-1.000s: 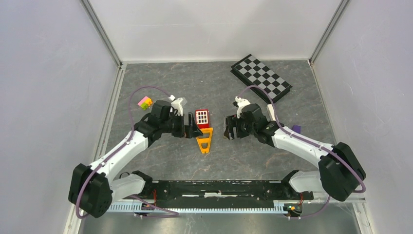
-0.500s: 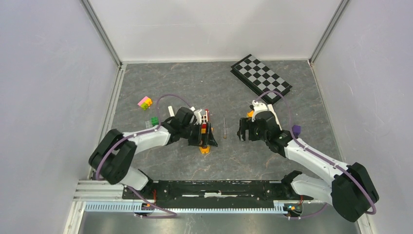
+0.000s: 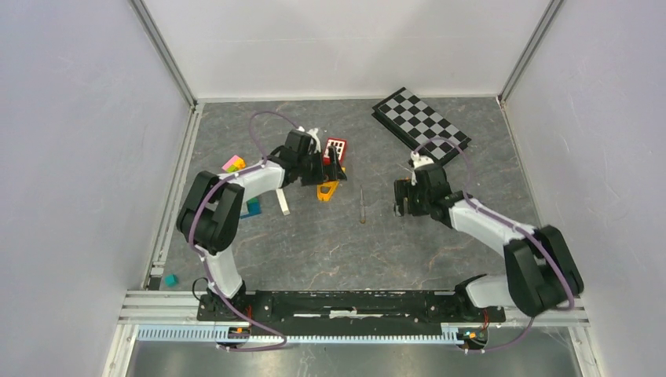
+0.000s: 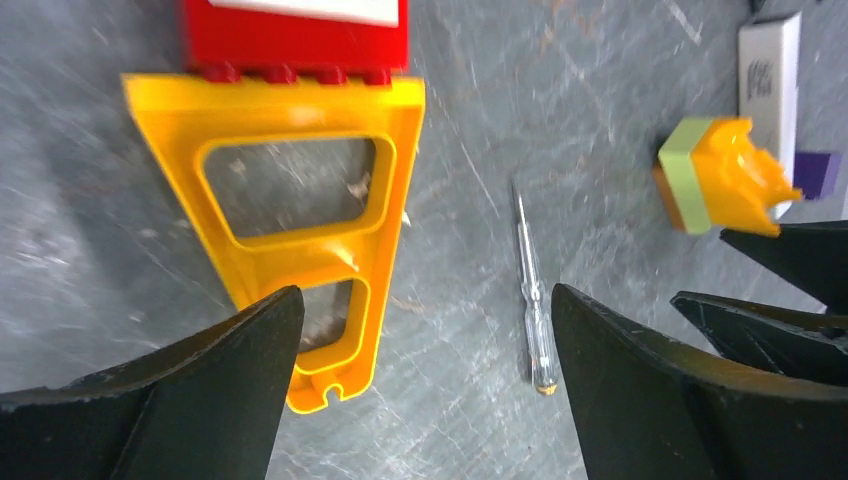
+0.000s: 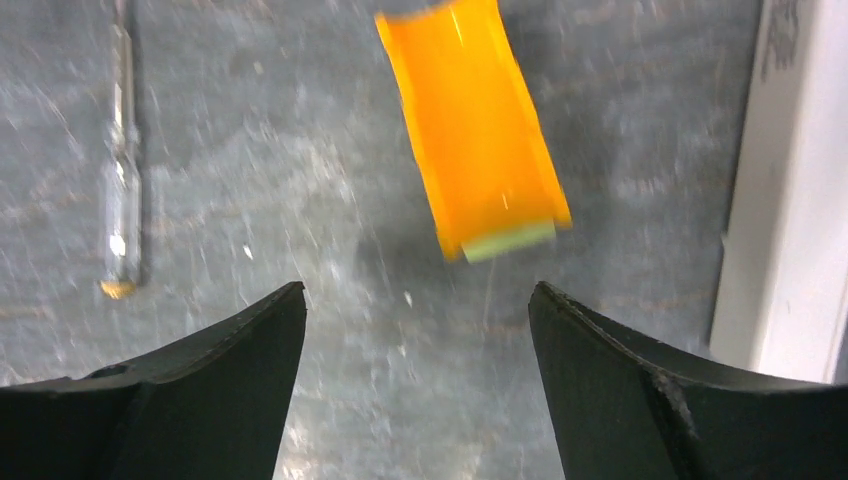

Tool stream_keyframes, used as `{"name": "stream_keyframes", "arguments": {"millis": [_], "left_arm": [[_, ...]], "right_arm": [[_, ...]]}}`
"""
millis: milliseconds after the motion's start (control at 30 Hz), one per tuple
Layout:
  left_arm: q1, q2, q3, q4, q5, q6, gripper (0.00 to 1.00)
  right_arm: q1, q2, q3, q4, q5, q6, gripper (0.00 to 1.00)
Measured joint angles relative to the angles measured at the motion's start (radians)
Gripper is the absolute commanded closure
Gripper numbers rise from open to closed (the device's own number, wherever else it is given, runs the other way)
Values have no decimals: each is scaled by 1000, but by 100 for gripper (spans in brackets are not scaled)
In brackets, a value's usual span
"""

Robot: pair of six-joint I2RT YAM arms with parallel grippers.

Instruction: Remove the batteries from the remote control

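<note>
Both pincers stand spread wide with nothing in them. The left pincer hangs over the orange frame, just left of the thin grey tool lying on the desk. The right pincer hovers right of that tool, near an orange block. Farther right of the tool lies a white bar, perhaps the remote; I can't be sure. No batteries show anywhere. To my eye unloading hasn't started: next, a pincer must reach and steady the remote.
</note>
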Motion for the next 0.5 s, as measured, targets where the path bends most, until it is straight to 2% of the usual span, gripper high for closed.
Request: {"name": "stream_keyframes", "arguments": {"millis": [200,333,500], "left_arm": [[31,-73,7,-34,-7,48,0],[26,-265,-118,-71,-68,64,0],[78,-492,-214,-168,-223,82,0]], "right_arm": [[-5,215,210,47,-44,-44,18],[-6,328,341,91,-64,-61,15],[-6,309,328,122,-101,-63,12]]}}
